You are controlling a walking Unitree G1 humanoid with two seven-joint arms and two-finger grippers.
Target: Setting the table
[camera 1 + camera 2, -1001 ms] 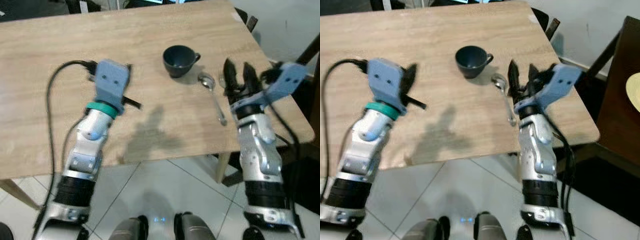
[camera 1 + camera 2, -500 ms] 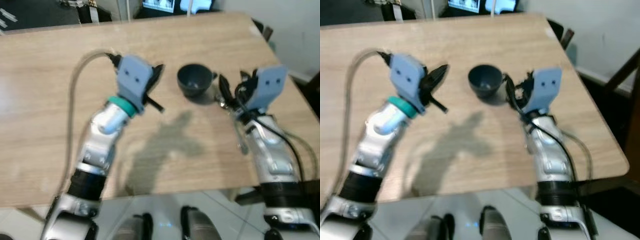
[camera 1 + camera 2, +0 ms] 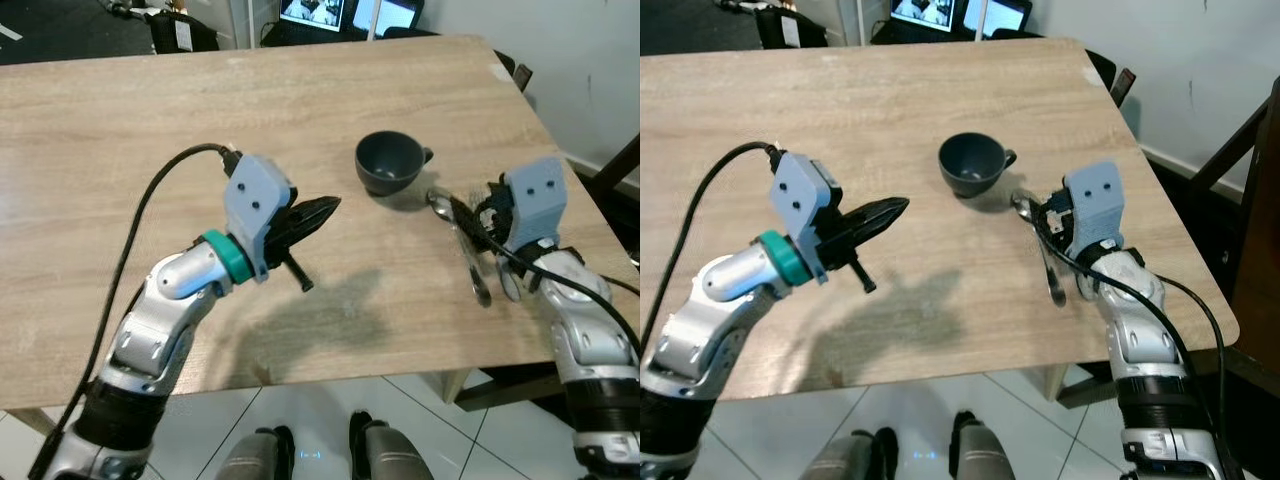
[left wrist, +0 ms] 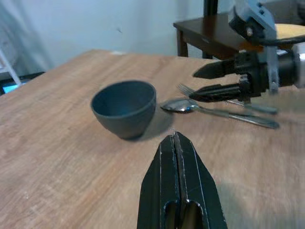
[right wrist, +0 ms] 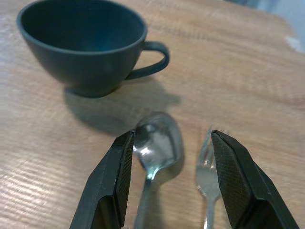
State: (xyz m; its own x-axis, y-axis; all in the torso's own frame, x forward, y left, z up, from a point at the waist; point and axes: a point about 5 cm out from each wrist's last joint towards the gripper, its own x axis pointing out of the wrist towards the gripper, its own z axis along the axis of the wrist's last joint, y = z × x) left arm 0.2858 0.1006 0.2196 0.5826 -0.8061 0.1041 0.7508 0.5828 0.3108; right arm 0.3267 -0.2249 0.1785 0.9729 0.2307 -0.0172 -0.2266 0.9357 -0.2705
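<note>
A dark blue-grey cup (image 3: 388, 162) stands upright on the wooden table (image 3: 150, 110), handle toward the right. A metal spoon (image 3: 441, 206) and a fork (image 5: 207, 167) lie side by side just right of the cup, handles toward the near edge. My right gripper (image 5: 171, 136) is open and low over them, one finger on each side of the spoon's bowl and the fork's tines. My left gripper (image 3: 330, 207) is shut and empty. It hovers left of the cup (image 4: 125, 107) and points at it.
The table's near edge and right corner lie close to my right arm. A dark wooden piece of furniture (image 3: 1252, 200) stands to the right, with a pale plate (image 4: 286, 31) on it. Open laptops (image 3: 940, 12) sit beyond the far edge. Below is tiled floor (image 3: 330, 410).
The camera has shifted. My right gripper has dropped from above the table to straddle the spoon and fork. My left gripper has swung right, toward the cup.
</note>
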